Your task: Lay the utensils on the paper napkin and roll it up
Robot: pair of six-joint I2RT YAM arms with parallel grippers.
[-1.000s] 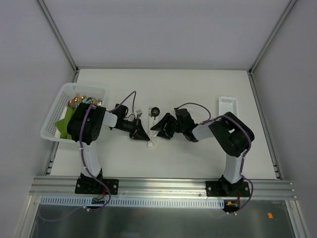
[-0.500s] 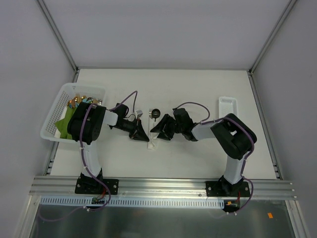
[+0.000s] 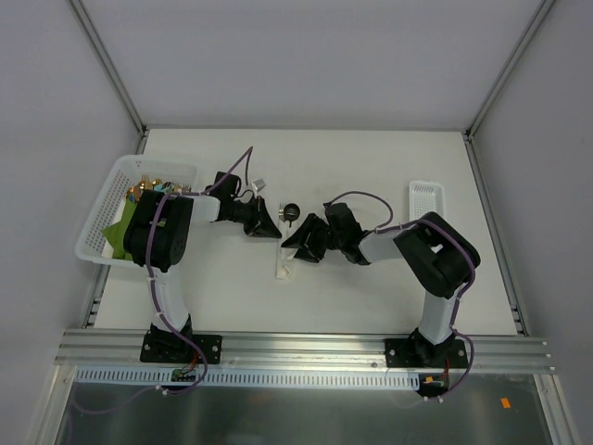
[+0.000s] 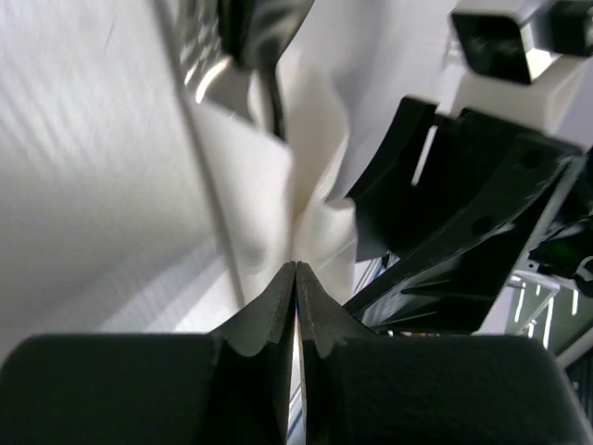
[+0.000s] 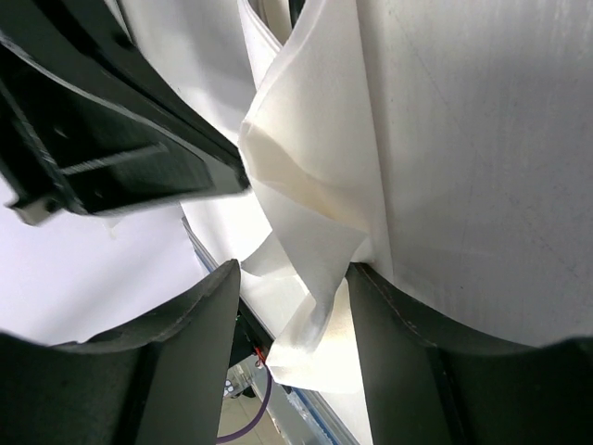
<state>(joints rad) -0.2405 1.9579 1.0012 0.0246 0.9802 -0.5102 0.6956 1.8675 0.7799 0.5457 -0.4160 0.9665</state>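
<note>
Pressing tip to tip, the left jaws are fully shut, fingertips (image 4: 273,301) meeting right at a crumpled fold of the paper napkin (image 4: 320,222); can't tell whether any paper is nipped btwn them. The right jaws stand partly open, fingers (image 5: 190,352) either side of a loose fold of napkin, w/ the paper brushing one finger but not clamped. The napkin lies bunched on the worktop (image 3: 371,158) near its centre, btwn the two arms' tips. The spoon (image 3: 291,209) shows its round bowl just beyond the napkin; the fork's tines show just left of it. A white basket (image 3: 97,209) w/ green cloths (image 3: 119,232) sits far left, a small white tray (image 3: 426,197) at right.
</note>
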